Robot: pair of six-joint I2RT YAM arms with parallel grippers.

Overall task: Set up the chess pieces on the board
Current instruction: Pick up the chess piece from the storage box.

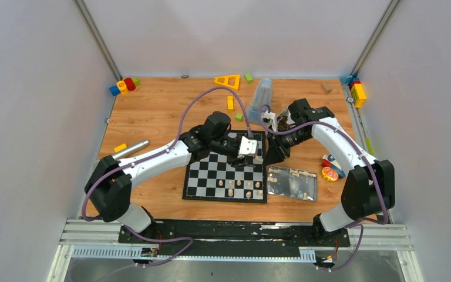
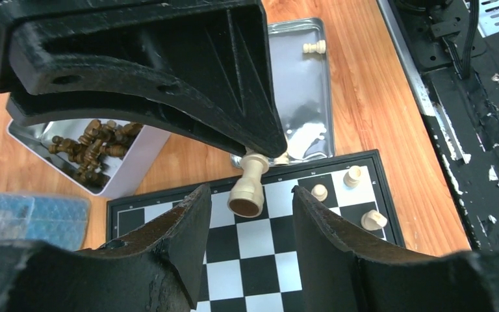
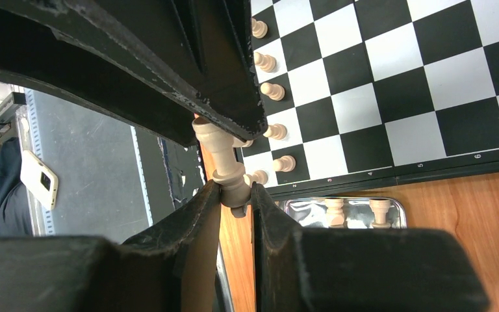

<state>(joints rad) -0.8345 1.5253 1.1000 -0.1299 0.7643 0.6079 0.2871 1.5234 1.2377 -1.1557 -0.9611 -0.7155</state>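
Note:
The black-and-white board lies mid-table, with several cream chess pieces standing along its near right squares. Over the board's far right corner my right gripper is shut on the head of one cream chess piece, which hangs tilted with its base pointing out. My left gripper is open, and that piece's round base sits between its fingertips, touching neither finger. In the top view both grippers meet there. More cream pieces lie in a flat metal tin right of the board.
A white tin of dark brown pieces stands just beyond the board. A clear blue container, a yellow triangle and coloured blocks sit at the back. A metal cylinder lies left, small toys right.

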